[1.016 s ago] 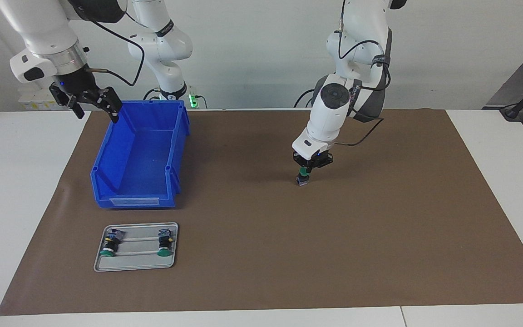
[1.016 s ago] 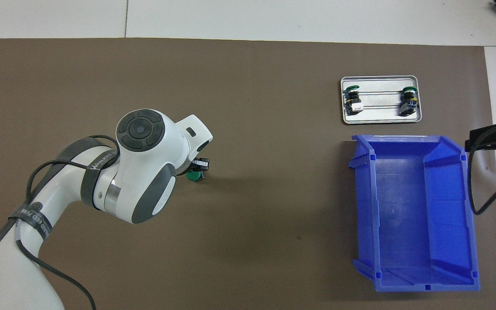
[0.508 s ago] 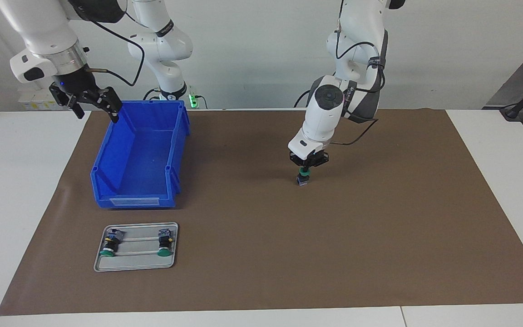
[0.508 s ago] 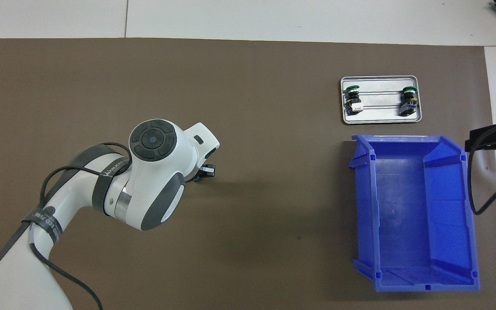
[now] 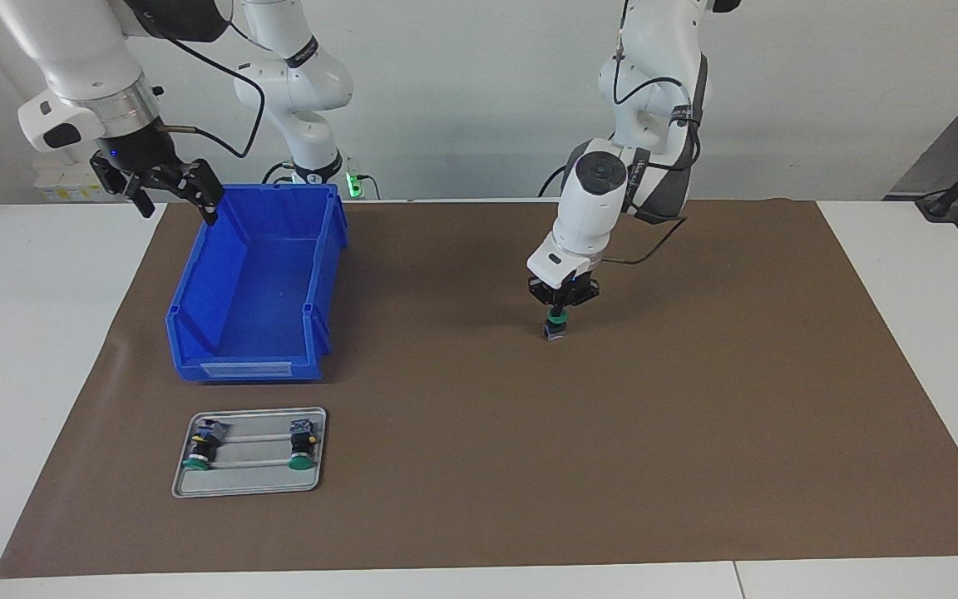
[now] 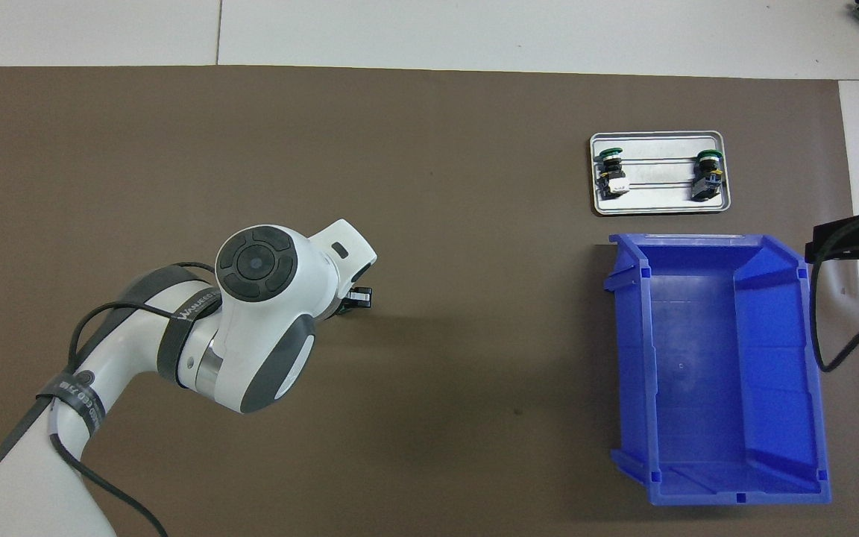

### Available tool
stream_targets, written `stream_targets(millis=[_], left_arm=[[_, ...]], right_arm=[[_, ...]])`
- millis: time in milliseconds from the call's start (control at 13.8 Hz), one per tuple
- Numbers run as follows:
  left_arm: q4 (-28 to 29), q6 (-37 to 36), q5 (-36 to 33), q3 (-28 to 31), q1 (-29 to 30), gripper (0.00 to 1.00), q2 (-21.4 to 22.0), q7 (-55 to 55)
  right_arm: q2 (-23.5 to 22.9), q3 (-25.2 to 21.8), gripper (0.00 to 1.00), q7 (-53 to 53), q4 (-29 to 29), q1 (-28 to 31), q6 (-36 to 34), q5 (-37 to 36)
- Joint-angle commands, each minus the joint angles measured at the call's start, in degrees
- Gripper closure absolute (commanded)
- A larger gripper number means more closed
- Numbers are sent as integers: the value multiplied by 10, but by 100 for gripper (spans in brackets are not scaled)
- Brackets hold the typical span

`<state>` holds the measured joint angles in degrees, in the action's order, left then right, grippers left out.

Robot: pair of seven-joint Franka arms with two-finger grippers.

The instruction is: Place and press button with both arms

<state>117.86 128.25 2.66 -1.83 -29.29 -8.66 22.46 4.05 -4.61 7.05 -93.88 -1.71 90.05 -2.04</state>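
Observation:
One button (image 5: 555,329) stands upright on the brown mat (image 5: 695,416), green cap up, about midway along the table. My left gripper (image 5: 560,309) points straight down onto it, shut, its fingertips meeting on the cap. In the overhead view the left wrist covers the button, and only a bit of the left gripper (image 6: 359,297) shows. My right gripper (image 5: 177,206) hangs open and empty in the air beside the blue bin (image 5: 323,249), over the mat's edge; in the overhead view the right gripper (image 6: 847,240) shows at the frame's edge.
The empty blue bin (image 6: 629,373) sits at the right arm's end of the table. A small metal tray (image 5: 250,487), farther from the robots than the bin, holds two more green-capped buttons (image 5: 198,450) (image 5: 303,449) lying on their sides.
The left arm's wrist has swung more upright and its shut gripper has come from beside the green cap to squarely on top of it. The right arm has not moved.

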Motion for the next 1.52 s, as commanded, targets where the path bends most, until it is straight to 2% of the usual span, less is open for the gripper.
stream_targets(millis=[0, 363, 653, 798, 943, 1088, 1161, 1234, 1451], left_arm=[[5, 8, -13, 7, -4, 100, -13, 11], [-141, -168, -13, 8, 17, 100, -16, 2], [-241, -289, -4, 13, 87, 100, -11, -62], [-270, -332, -2, 16, 138, 100, -7, -111], [-268, -344, -3, 16, 174, 70, 12, -136], [-270, -367, -6, 17, 208, 25, 31, -158], [-272, -381, -7, 19, 229, 13, 41, -190], [-272, -387, -8, 20, 248, 2, 51, -223], [-286, -411, -13, 21, 266, 0, 53, -238]], right_arm=[[9, 0, 0, 3, -5, 0, -5, 1], [10, 1, 0, 3, -5, 0, -8, 1], [10, 1, 0, 2, -9, -1, -5, 3], [20, 2, 0, 12, -35, -36, 4, 23], [8, 3, 0, 49, -35, -86, 27, 24], [-21, 4, 0, 109, -44, -139, 88, 47], [-44, 4, 0, 140, -39, -167, 110, 57], [-64, 4, 0, 159, -34, -194, 135, 57], [-121, 4, 0, 210, -29, -280, 223, 60]])
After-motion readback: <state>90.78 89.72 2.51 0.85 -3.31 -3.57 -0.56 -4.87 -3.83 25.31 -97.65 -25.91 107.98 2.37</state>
